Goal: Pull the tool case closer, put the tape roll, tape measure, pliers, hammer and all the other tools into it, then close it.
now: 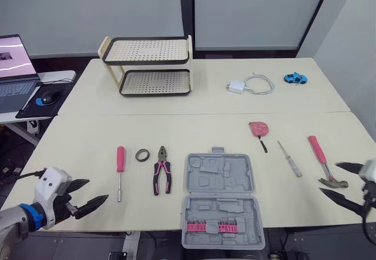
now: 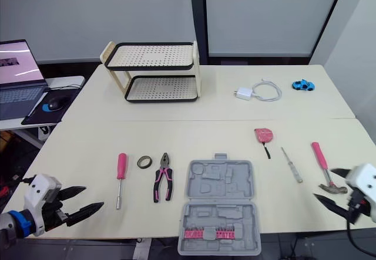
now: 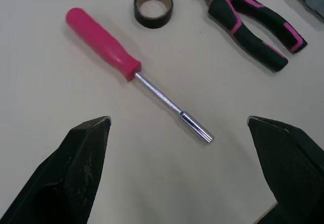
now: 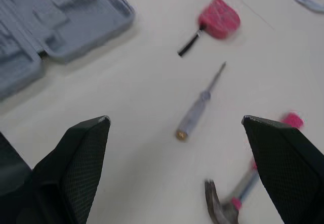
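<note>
The grey tool case [image 1: 219,198] lies open at the table's front middle, with pink bits in its near half. Left of it lie the pink-handled pliers [image 1: 161,171], a dark tape roll [image 1: 142,154] and a pink nut driver [image 1: 120,172]. To its right are the pink tape measure [image 1: 259,130], a small grey screwdriver [image 1: 289,158] and the pink-handled hammer [image 1: 322,160]. My left gripper [image 1: 88,194] hovers open at the front left, near the nut driver's tip [image 3: 197,128]. My right gripper [image 1: 343,182] is open at the front right, beside the hammer head [image 4: 220,209].
A two-tier perforated rack [image 1: 150,65] stands at the back of the table. A white charger with cable [image 1: 249,85] and a blue toy car [image 1: 295,78] lie at the back right. A laptop [image 1: 14,66] and mouse [image 1: 48,97] sit on a side desk to the left.
</note>
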You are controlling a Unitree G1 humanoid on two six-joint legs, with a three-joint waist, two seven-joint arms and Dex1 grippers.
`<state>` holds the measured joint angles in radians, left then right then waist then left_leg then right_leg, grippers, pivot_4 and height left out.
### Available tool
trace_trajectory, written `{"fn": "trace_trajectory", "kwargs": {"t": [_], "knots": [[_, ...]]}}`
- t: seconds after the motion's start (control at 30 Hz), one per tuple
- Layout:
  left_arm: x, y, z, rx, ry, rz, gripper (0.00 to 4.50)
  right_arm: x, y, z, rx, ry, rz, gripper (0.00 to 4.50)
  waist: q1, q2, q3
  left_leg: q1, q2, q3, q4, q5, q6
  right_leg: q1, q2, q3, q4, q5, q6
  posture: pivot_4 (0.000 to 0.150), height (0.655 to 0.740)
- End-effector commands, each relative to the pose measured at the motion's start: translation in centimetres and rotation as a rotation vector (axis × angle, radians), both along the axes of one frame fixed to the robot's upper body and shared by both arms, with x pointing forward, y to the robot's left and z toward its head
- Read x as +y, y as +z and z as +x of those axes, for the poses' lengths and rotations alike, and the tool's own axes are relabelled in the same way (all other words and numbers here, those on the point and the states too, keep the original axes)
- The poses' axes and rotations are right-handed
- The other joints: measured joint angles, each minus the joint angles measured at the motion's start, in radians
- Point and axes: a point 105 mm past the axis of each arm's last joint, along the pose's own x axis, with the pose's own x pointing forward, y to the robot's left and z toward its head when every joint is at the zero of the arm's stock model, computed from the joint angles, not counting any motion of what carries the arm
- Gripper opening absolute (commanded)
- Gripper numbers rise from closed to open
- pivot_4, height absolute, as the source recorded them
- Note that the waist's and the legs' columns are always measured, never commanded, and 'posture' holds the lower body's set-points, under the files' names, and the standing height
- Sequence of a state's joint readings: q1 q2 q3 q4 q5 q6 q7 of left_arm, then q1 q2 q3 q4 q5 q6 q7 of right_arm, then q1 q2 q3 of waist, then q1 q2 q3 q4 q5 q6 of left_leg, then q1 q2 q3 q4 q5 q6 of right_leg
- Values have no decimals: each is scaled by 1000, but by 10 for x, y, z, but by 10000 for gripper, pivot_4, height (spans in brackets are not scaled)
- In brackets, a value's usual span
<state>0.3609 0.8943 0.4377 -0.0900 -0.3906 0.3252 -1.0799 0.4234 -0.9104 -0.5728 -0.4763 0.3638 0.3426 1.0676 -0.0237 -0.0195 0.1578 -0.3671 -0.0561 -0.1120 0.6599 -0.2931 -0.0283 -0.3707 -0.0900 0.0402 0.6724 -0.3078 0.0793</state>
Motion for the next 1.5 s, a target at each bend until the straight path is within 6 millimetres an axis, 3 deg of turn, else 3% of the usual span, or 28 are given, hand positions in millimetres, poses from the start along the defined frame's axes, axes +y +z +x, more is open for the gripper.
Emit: {"fn": "trace_trajectory", "kwargs": {"t": [0.03, 0.2, 0.37, 0.47, 0.53, 0.57, 0.83, 1.27, 1.5], "knots": [[-1, 11, 20, -24, -138, 86, 44940, 51, 14, 2, 22, 202, 51, 44690, 0, 0, 1, 0, 0, 0, 0, 0, 0, 0, 0, 0, 0, 0, 0, 1500, 7400], [-14, 21, 53, -51, -312, 123, 44940, 106, 23, 7, 58, 393, 131, 44690, 1, -1, 1, 0, -1, -1, 0, 0, 0, 0, 0, -1, 0, 0, 0, 1500, 7400], [-28, 20, 77, -69, -430, 130, 44940, 134, 23, 18, 60, 458, 163, 44690, -3, -2, 2, -4, -1, -1, 1, 0, 0, -5, 0, -1, 0, 0, 0, 1500, 7400], [-35, 17, 91, -75, -492, 150, 39086, 146, 23, 22, 51, 480, 176, 45000, -4, -3, 2, -9, -1, -1, 3, 0, 0, -11, 0, -1, 3, 0, 0, 1500, 7400], [-37, 11, 98, -64, -529, 175, 32747, 152, 23, 24, 46, 485, 190, 45000, -4, -3, 2, -14, -1, -1, 5, 0, 0, -17, 0, -1, 6, 0, 0, 1500, 7400], [-38, 9, 100, -59, -547, 191, 29967, 155, 23, 25, 44, 485, 193, 45000, -5, -3, 2, -15, -1, -1, 5, 0, 0, -18, 0, -1, 7, 0, 0, 1500, 7400], [-45, -7, 118, -37, -598, 253, 29967, 171, 17, 24, 45, 484, 205, 45000, -8, -3, 2, -15, -2, -1, 5, 0, 0, -18, 1, -1, 8, 0, 0, 1500, 7400], [-58, -21, 137, -28, -565, 292, 29967, 178, 16, 19, 69, 486, 225, 45000, -8, -3, 2, -15, -2, -3, 6, 0, 0, -18, 1, -2, 8, 0, 0, 1500, 7400], [-53, -30, 136, 18, -537, 304, 29967, 177, 18, 19, 70, 483, 226, 45000, -11, -4, 2, -15, -3, -3, 6, 0, 0, -18, 2, -2, 8, 0, 0, 1500, 7400]]}}
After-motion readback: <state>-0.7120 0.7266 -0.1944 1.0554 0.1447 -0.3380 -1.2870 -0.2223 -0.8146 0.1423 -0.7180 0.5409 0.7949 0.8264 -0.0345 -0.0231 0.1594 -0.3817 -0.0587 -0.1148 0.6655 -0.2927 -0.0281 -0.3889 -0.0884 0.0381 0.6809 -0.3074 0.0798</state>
